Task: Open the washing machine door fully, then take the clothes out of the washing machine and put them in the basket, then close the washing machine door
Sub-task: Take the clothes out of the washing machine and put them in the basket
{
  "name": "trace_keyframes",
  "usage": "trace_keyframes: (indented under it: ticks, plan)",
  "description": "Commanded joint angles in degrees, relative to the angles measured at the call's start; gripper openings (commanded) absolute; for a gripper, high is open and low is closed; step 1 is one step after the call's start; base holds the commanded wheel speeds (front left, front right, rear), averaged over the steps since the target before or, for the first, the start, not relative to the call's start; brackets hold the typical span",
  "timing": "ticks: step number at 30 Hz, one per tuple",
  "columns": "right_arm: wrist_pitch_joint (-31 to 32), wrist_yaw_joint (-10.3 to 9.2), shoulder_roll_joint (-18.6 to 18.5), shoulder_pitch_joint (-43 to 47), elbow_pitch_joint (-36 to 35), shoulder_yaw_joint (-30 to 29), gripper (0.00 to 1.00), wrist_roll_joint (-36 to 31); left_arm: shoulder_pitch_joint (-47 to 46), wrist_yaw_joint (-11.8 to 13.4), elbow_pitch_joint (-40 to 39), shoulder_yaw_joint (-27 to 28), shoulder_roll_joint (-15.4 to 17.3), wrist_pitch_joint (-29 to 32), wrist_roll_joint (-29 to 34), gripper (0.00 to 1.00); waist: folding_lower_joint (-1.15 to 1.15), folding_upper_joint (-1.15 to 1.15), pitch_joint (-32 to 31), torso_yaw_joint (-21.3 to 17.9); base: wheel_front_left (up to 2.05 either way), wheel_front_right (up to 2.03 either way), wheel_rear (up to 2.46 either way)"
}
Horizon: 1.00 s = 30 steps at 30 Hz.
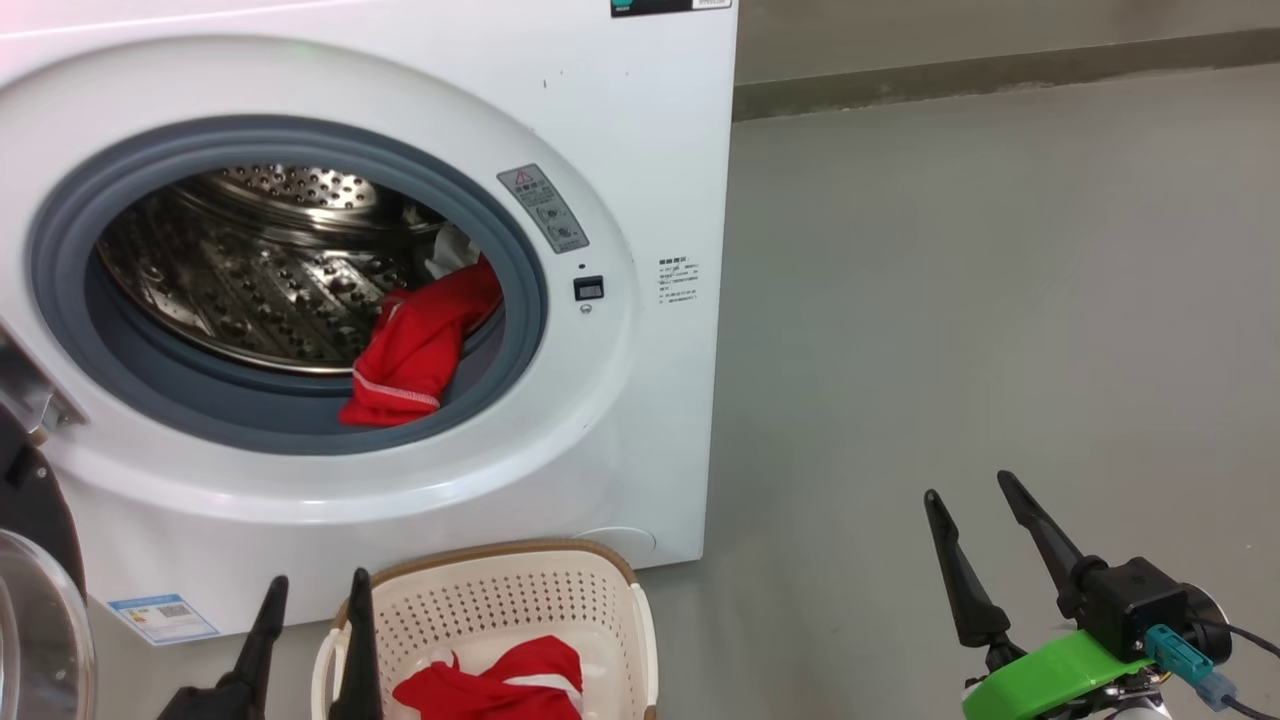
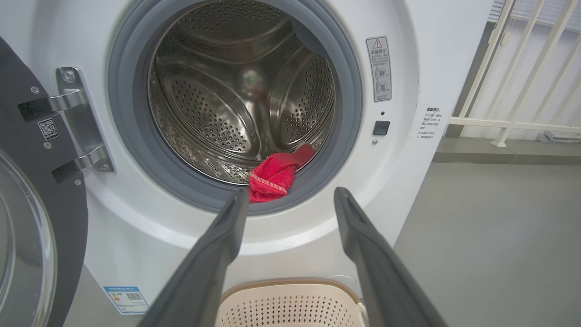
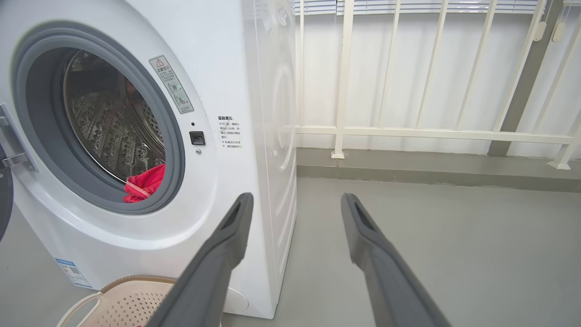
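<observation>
Before the washing machine [image 1: 640, 150], left hand [image 1: 319, 577] and right hand [image 1: 968, 484] both hover spread wide, empty.

Shiny SS drum [image 2: 213, 104], cloth clothes [image 1: 415, 350], plastic basket [image 1: 520, 600].

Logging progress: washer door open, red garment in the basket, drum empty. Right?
No: the drum is not empty. The head view shows a red garment draped over its grey ring. The washer door is open; the basket holds another.
</observation>
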Motion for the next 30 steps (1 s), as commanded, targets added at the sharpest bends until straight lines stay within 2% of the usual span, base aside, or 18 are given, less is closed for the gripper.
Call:
trace_keyframes:
  ticks: [1, 30]
  plan:
    - [-0.37, 0.35, -0.57, -0.26, -2.00, 1.34, 1.00, -0.63, 0.11, 0.43, -2.67, 1.79, 1.15, 0.45, -0.26, 1.00, 0.00, 0.00, -0.65, -0.30, 0.00, 0.00, 0.00]
    - [-0.37, 0.35, -0.02, 1.49, -3.72, 1.61, 1.00, -0.63, 2.62, 2.40, -5.09, 1.41, 1.94, 2.17, -1.19, 1.00, 0.00, 0.00, -0.40, -0.04, 0.00, 0.00, 0.00]
